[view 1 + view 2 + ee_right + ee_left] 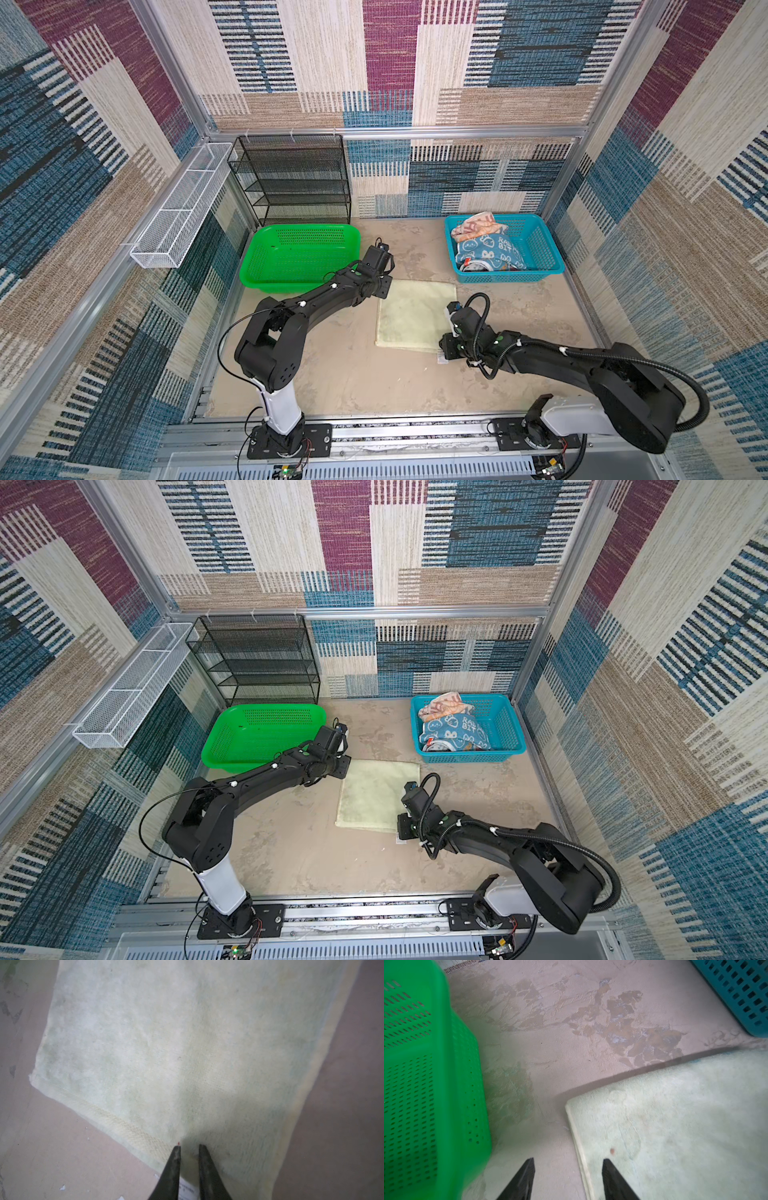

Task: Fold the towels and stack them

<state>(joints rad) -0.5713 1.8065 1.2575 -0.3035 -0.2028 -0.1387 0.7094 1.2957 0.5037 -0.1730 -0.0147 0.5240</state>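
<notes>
A pale aqua-and-cream towel lies flat in the middle of the table. My left gripper is open at its far left corner. One finger hangs over the bare table and the other over the towel, so they straddle its hemmed edge. My right gripper is at the near right corner, its jaws narrow but opening at the towel's edge beside a white label. A blue rabbit towel and a coral towel lie crumpled in the blue basket.
An empty green basket stands close to the left of my left gripper. Behind it are a black mesh rack and a white wire tray on the left wall. The blue basket is at the far right.
</notes>
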